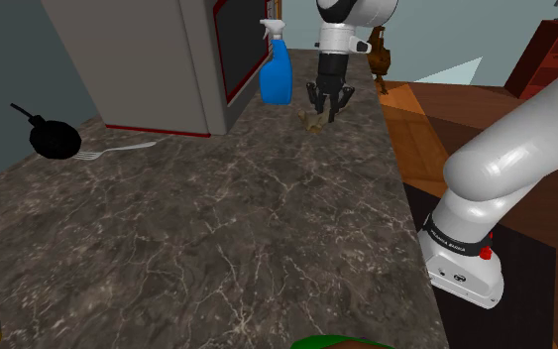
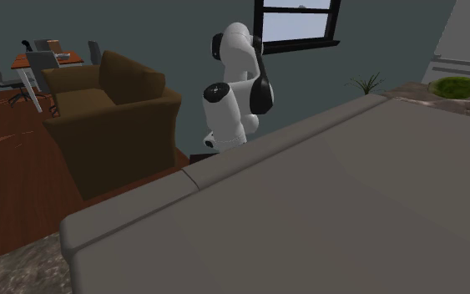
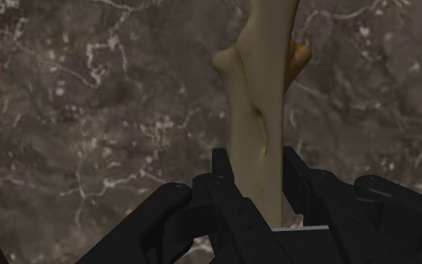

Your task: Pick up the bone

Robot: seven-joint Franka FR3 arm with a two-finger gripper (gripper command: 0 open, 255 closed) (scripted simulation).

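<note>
A pale tan bone (image 3: 255, 112) lies lengthwise between my black fingers (image 3: 222, 176), and both fingers press against its sides. In the shoulder view the bone (image 1: 312, 121) is a small tan shape on the dark marble counter (image 1: 217, 228), just under my gripper (image 1: 327, 107) near the counter's far end. My gripper (image 3: 254, 169) points straight down and is shut on the bone. I cannot tell whether the bone is off the counter. In the second exterior view the white arm (image 2: 237, 92) stands behind a grey block.
A blue spray bottle (image 1: 276, 69) stands close to the gripper on the shoulder view's left. A grey box with a red-framed door (image 1: 167, 59) is beyond it. A black pan (image 1: 54, 137) and a fork (image 1: 118, 150) lie far left. The counter edge (image 1: 395, 149) runs just right of the gripper.
</note>
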